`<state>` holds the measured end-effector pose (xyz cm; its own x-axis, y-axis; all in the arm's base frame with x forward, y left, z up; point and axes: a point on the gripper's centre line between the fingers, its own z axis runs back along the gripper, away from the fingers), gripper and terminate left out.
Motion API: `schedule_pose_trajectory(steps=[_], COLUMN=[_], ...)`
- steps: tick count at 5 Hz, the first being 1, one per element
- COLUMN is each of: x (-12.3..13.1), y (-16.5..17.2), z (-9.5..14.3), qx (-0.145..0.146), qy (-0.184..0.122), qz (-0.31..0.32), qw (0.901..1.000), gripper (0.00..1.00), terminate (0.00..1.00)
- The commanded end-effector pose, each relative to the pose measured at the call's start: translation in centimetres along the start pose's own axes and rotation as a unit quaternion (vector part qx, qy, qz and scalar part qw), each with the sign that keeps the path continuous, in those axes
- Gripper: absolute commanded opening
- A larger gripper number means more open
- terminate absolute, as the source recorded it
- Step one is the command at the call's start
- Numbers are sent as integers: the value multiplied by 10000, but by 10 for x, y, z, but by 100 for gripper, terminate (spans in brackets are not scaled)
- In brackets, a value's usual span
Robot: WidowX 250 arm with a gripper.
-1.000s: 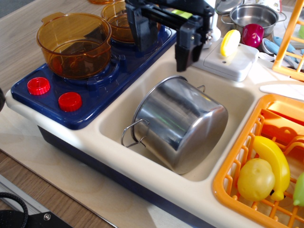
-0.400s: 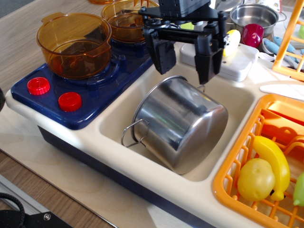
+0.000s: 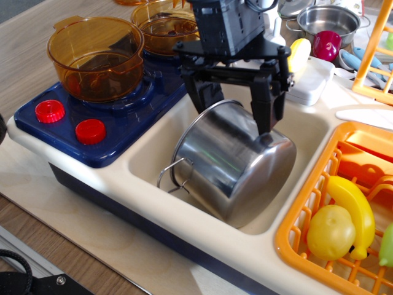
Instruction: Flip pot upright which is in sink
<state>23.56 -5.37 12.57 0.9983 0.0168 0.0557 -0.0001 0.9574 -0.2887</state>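
pot (image 3: 236, 163) fills sink (image 3: 147, 153); front-left corner free

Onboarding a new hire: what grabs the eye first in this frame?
The steel pot lying tipped over in the sink, its bottom facing the camera. Right above it, the black gripper hangs open with its fingers straddling the pot's upper edge. Beside them, the amber pot on the blue stove.

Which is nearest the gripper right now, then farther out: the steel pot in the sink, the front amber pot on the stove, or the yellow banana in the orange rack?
1. Steel pot, directly under the gripper.
2. Amber pot, left on the stove.
3. Banana, far right in the rack.
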Motion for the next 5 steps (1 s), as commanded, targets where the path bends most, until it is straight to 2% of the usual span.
schedule_pose_trajectory(steps=[1, 2, 3, 4, 5], x=[-1, 2, 2, 3, 3], y=[-24, -43, -56, -53, -53], z=[8, 8, 3, -1, -1], qx=[171, 308, 1033, 1517, 1517], qy=[-240, -296, -716, -993, -993], qz=[153, 214, -5, -370, -370], qw=[9994, 9989, 9921, 9827, 9827], gripper=[100, 0, 0, 100, 100], terminate=[0, 0, 0, 0, 100])
